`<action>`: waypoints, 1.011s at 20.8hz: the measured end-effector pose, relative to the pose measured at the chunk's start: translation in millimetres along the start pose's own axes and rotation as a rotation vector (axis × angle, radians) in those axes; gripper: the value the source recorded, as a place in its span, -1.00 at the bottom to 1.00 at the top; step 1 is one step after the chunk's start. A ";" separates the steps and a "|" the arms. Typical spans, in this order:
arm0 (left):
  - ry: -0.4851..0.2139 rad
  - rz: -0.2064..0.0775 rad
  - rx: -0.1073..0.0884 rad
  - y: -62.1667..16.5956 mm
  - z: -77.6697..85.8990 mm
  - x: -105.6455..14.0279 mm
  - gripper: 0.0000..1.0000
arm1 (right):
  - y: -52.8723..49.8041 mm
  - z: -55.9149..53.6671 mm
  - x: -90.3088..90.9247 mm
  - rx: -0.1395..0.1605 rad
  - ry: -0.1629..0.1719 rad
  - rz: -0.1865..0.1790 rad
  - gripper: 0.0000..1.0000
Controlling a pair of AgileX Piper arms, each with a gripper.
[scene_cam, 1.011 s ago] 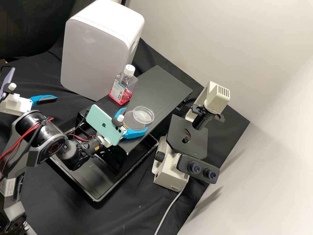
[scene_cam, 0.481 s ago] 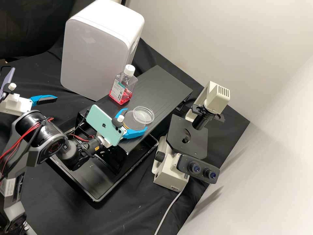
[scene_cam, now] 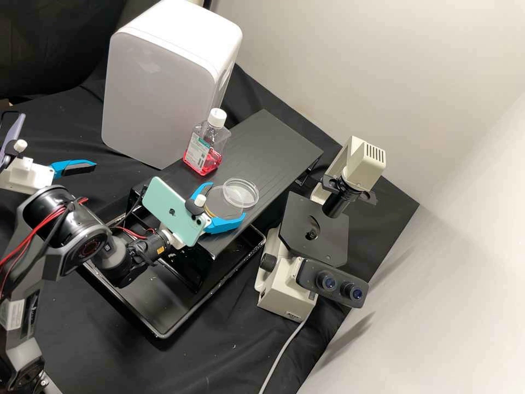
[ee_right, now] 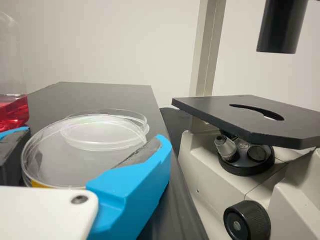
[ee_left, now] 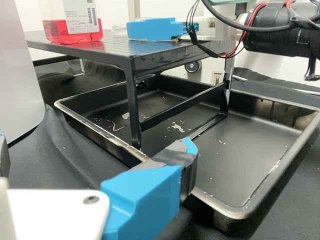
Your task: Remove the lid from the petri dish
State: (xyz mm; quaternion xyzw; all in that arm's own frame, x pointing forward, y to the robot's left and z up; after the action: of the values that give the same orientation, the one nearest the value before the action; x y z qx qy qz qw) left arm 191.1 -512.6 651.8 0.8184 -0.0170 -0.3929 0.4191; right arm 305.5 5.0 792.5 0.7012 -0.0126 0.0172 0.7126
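Where the black table (scene_cam: 229,355) runs out on the left, I have the left hand (ee_left: 95,160) hanging spread wide with nothing in it, near the corner of the black tray (scene_cam: 164,331). Behind it stands a white box (scene_cam: 164,76). Further right, on the black raised platform (scene_cam: 273,145) standing in the tray, the right hand (scene_cam: 227,201) sits around the petri dish (ee_right: 75,160). The dish lies inside its span, close against it on both sides, and I cannot tell whether the hand grips it or merely brackets it. I see a yellow strip at the dish's base. A second clear shell (scene_cam: 246,189) lies just beyond, its rim overlapping the dish from my angle; which of the two is the lid I cannot tell. Behind them the red-filled flask (scene_cam: 203,145) carries a label with a barcode, its print too small for me to read. The microscope (scene_cam: 311,246) stands on the right.
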 end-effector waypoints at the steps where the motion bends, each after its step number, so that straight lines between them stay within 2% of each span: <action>1: 0.000 0.000 0.000 0.0 0.0 0.0 1.00 | 0.5 -0.4 -1.3 0.000 0.002 0.002 -1.00; 5: 0.000 0.000 0.000 0.0 0.0 0.0 1.00 | -0.2 -3.4 -8.2 0.001 0.005 -0.006 -1.00; 21: -0.005 -0.005 0.001 -1.3 1.3 0.3 1.00 | -0.1 -3.4 -8.6 0.001 0.005 -0.006 -1.00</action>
State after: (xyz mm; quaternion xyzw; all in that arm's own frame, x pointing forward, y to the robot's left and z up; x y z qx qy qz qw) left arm 190.1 -512.8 650.2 0.8175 -0.0160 -0.3962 0.4176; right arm 296.9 8.4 791.9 0.7017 -0.0088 0.0170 0.7122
